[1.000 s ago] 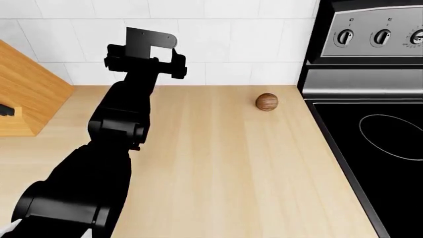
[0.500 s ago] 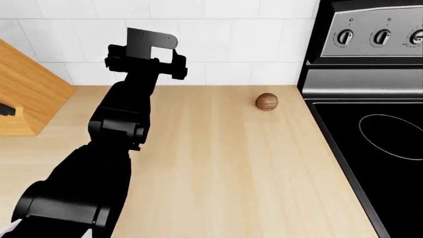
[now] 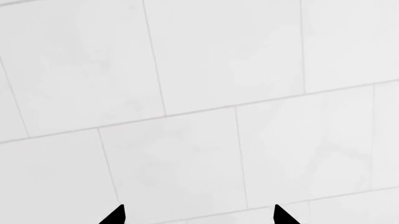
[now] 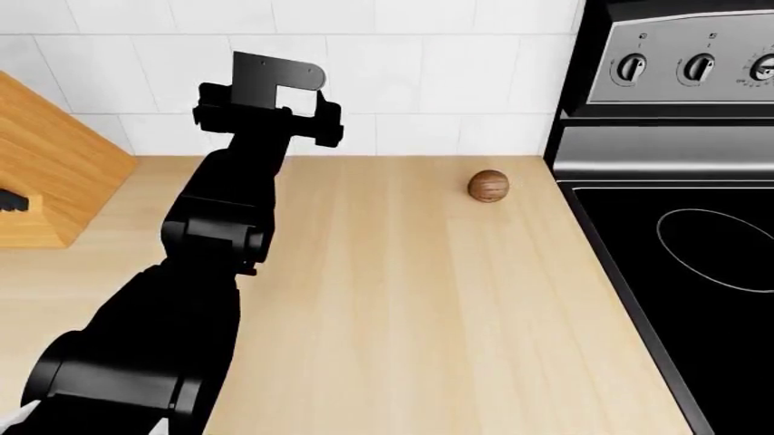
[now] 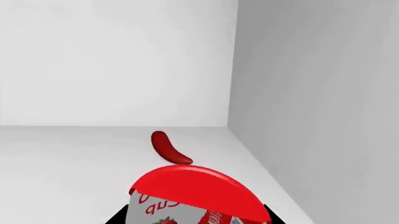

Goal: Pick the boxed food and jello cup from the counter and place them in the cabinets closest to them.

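— What's around you?

— A pale wood counter (image 4: 411,299) runs under me, with white wall tiles (image 4: 423,72) at the far edge. A black stove (image 4: 690,236) closes it off on the right, and a wooden knife block (image 4: 49,172) sits on the left. One brown ball (image 4: 488,186) lies far back, near the stove and apart from everything else.

— And your arms?

— My left arm (image 4: 206,263) stretches up from the near left toward the tiles, with the left pincer (image 3: 198,215) raised and facing the wall. Its two tips stand well apart with only tile between them, so it is wide open and empty. My right arm is out of the head view.

— Where's the cup?

— In my right pincer (image 5: 193,219). The cup (image 5: 196,198) sits clamped between its dark fingers, red lid turned to the camera, inside a white-walled space with a pale floor and a corner at the far right. A small red curved thing (image 5: 168,148) lies on that floor just beyond the cup. I see no box anywhere.
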